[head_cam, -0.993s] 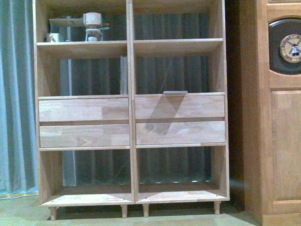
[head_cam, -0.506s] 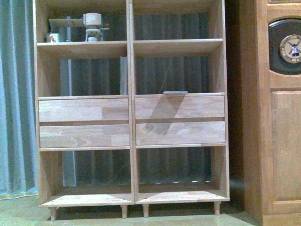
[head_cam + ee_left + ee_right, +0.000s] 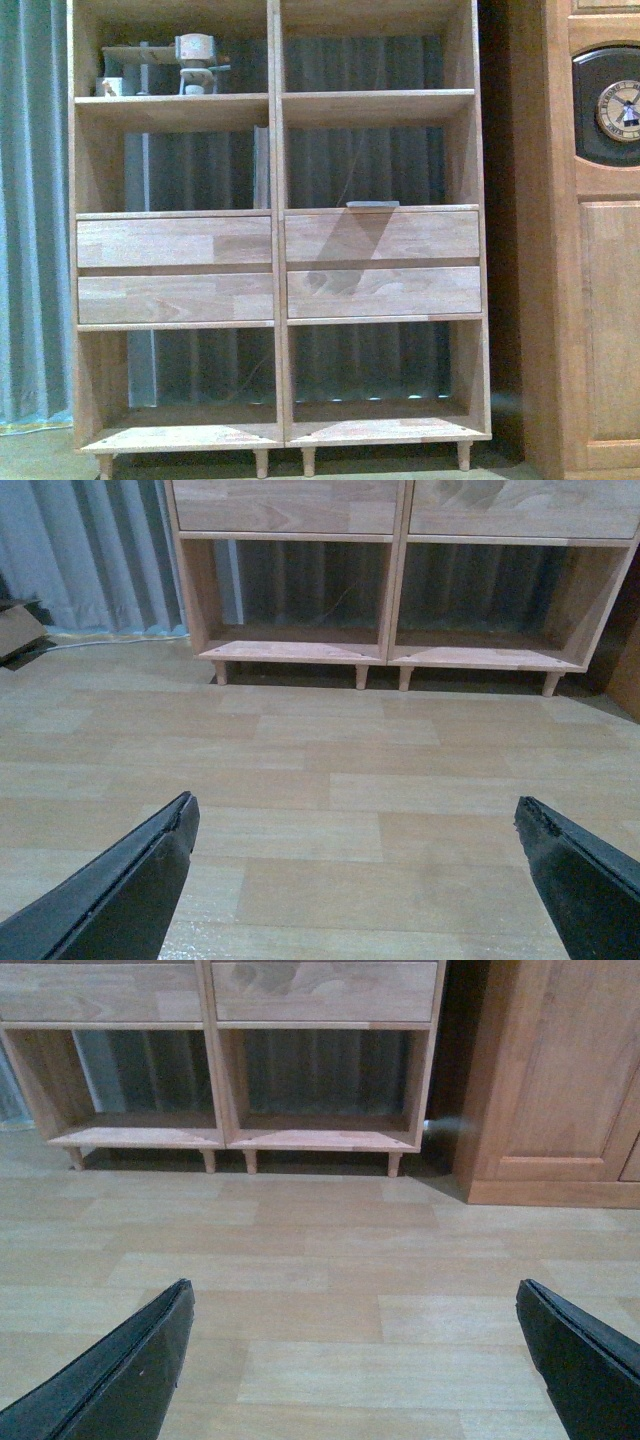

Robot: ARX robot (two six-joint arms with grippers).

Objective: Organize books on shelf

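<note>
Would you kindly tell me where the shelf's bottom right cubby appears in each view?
Front view: the bottom right cubby sits low, under the lower right drawer.
Left wrist view: beyond the open left gripper, the cubby farther from the curtain.
Right wrist view: beyond the open right gripper, the cubby beside the darker cabinet.
Shared landmark: the two middle peg legs.

- A light-wood shelf (image 3: 275, 240) stands on short peg legs.
- Just right of the shelf, across a narrow dark gap, stands a darker wooden cabinet (image 3: 600, 320) with a round clock (image 3: 620, 108) set in it.
- A blue-grey pleated curtain (image 3: 30, 200) hangs left of the shelf and behind its open cubbies.
- The floor (image 3: 320, 770) before the shelf is pale wood-look planks.
</note>
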